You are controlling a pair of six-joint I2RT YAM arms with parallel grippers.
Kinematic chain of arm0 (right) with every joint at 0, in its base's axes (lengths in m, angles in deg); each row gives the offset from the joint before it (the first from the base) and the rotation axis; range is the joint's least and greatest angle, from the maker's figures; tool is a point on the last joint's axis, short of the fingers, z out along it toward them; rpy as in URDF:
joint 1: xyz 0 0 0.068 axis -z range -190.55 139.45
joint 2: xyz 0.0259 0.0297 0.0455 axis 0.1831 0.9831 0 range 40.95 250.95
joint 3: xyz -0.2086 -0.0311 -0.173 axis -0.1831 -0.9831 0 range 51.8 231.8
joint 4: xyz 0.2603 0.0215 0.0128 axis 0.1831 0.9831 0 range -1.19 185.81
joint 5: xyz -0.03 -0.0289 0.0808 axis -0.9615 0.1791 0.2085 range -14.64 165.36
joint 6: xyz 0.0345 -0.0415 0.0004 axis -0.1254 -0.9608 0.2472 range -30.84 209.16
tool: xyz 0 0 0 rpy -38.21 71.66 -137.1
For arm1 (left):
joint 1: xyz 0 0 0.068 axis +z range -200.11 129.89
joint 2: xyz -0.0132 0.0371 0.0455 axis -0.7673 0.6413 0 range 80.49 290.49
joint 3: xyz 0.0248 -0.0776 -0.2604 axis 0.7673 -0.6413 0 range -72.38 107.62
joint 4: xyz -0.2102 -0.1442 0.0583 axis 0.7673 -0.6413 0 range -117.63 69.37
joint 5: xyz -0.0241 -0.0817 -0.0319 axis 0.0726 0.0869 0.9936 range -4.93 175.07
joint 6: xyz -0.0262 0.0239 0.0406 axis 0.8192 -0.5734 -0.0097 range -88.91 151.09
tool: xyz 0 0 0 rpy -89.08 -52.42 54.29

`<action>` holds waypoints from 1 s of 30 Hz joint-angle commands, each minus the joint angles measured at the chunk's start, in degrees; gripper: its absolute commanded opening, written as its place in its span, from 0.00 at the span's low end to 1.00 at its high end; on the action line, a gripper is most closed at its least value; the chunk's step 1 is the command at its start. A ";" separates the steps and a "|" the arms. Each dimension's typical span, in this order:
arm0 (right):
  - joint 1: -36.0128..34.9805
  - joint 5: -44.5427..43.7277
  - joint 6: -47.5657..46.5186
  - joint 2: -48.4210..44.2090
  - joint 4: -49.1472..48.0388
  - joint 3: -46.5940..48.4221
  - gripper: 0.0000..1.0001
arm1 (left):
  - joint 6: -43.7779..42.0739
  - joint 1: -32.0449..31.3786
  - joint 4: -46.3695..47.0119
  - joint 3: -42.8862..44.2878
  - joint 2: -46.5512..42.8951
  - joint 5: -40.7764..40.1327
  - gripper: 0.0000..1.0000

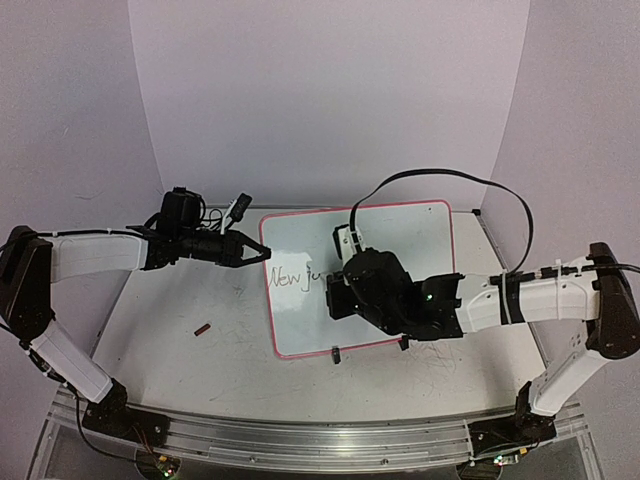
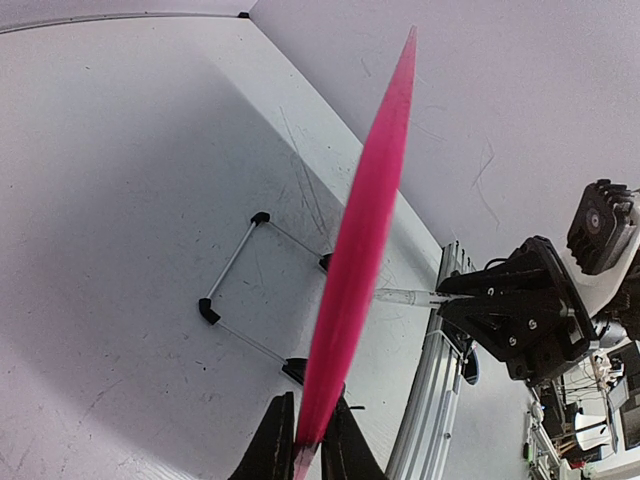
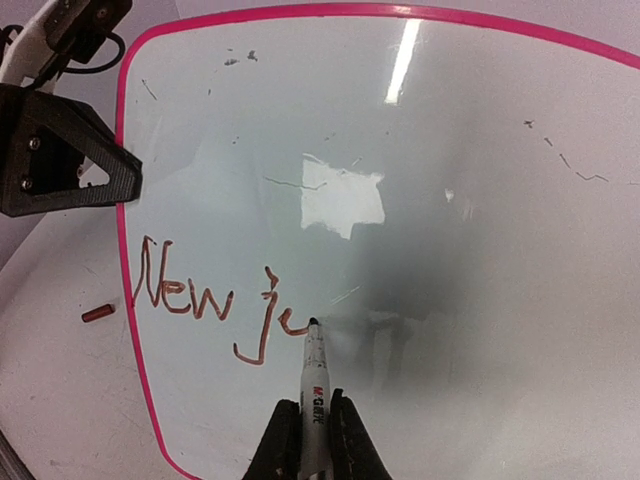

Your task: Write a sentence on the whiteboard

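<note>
A white, scuffed table (image 1: pixel 180 300) forms the floor of a pale booth with flat walls. We start at the aluminium rail (image 1: pixel 300 440) along its near edge, where both arm bases are bolted. A little further in, on the left half of the table, lies a small reddish-brown cylinder (image 1: pixel 203 328), well apart from everything else.

To its right we find the whiteboard (image 1: pixel 410 240), a white panel with a pink rim. It sits mid-table, turned slightly askew, and small black clips (image 1: pixel 335 353) sit on its near edge. The right gripper (image 3: pixel 314 410) hangs over the board's left half with its fingers clenched on a white marker (image 3: pixel 315 385). The marker points away from the wrist, and its dark tip touches the board.

The sentence (image 3: pixel 200 295) sits on the left part of the board, close to the left rim. So far we read "New j" and a short hooked stroke, and the marker tip rests just right of that stroke. In the right wrist view the ink looks reddish-brown.

Beyond it, the left gripper (image 1: pixel 262 252) reaches in from the left and pinches the board's left rim near the far corner. Its fingers (image 2: pixel 275 450) are closed on the pink edge from both faces. A black cable (image 1: pixel 450 175) loops above the right arm, and behind everything stands the plain wall (image 1: pixel 330 100).
</note>
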 commanded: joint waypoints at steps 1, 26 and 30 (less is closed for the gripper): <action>0.38 -2.83 -0.81 0.60 -1.26 2.39 0.00 | -0.37 -0.75 0.92 0.15 -0.89 1.44 0.09; 0.38 0.34 -1.02 1.68 -1.52 2.29 0.00 | -0.37 -0.75 0.85 0.29 -0.80 1.58 0.09; 0.38 0.88 -0.44 1.75 -1.43 1.50 0.00 | -0.37 -0.75 0.82 0.31 -0.73 1.59 0.09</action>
